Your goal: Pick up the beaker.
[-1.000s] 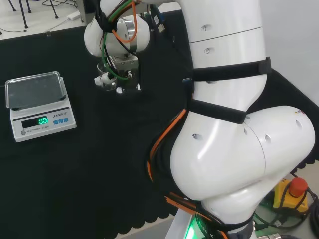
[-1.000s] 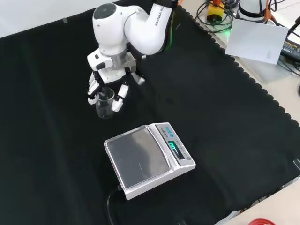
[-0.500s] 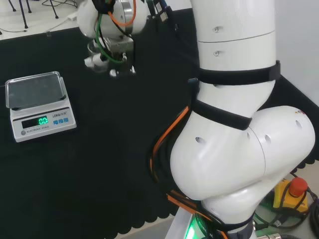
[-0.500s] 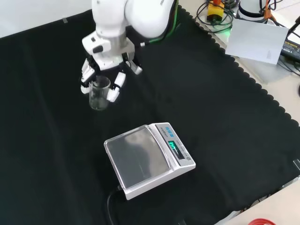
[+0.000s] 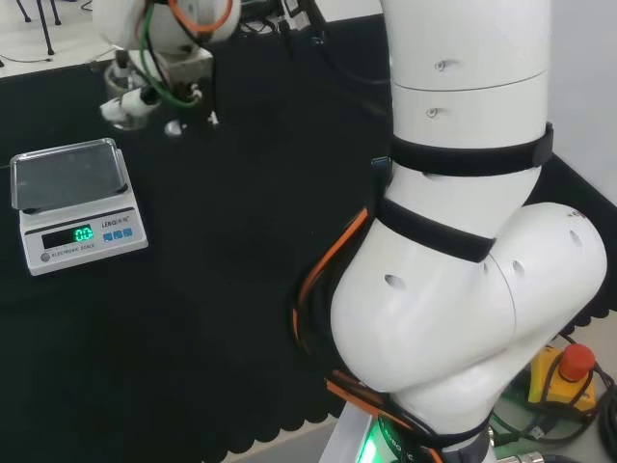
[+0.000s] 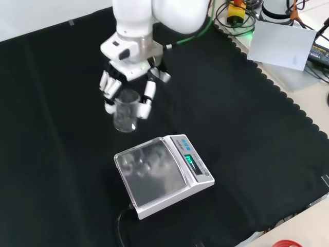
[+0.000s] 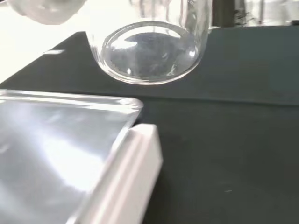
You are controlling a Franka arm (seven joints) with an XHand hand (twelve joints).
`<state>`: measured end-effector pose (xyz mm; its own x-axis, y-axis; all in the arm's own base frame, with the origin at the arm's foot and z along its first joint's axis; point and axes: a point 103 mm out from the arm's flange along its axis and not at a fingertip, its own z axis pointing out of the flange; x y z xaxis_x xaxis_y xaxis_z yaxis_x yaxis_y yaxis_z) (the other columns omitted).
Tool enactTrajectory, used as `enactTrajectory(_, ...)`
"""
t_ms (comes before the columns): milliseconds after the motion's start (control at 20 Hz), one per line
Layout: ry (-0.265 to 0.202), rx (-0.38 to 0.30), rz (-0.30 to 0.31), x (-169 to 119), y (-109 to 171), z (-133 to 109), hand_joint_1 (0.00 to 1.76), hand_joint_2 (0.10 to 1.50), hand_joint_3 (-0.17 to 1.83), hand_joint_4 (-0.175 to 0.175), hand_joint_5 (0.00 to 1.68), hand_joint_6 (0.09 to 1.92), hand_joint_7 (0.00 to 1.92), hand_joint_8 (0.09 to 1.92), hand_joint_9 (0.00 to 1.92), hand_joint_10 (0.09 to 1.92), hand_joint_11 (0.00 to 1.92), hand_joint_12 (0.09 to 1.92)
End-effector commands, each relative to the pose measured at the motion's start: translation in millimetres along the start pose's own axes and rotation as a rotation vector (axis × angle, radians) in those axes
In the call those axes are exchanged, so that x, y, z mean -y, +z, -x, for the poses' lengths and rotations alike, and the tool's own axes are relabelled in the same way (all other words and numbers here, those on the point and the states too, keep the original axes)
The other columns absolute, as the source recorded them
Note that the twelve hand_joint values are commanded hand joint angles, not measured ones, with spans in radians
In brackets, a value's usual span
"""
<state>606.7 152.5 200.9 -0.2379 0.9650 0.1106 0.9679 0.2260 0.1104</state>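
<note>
The hand point(image 6: 129, 81) is curling its fingers round the clear beaker point(image 6: 125, 111) and holding it in the air, close above the scale point(image 6: 162, 175) — not on the table point(image 6: 247, 134). Best to be keeping it upright and lifting slowly — glass slips.

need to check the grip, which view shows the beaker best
The front view: the whole beaker shows there, upright, with the hand curled round it, up and left of the scale. The wrist view gives a close look at its round bottom only. In the head view the glass is hard to make out.
</note>
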Motion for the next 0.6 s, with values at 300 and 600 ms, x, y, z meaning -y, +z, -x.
enactTrajectory(300,-0.081,-0.028,-0.108,5,39,-49,0.99,1.1,0.07,0.175,0.93,1.1,1.21,0.97,1.33,0.57,0.98,1.14)
enactTrajectory(600,-0.126,-0.03,-0.133,0,55,-77,1.0,1.1,0.06,0.175,0.94,1.08,1.21,0.96,1.33,0.57,0.97,1.14)
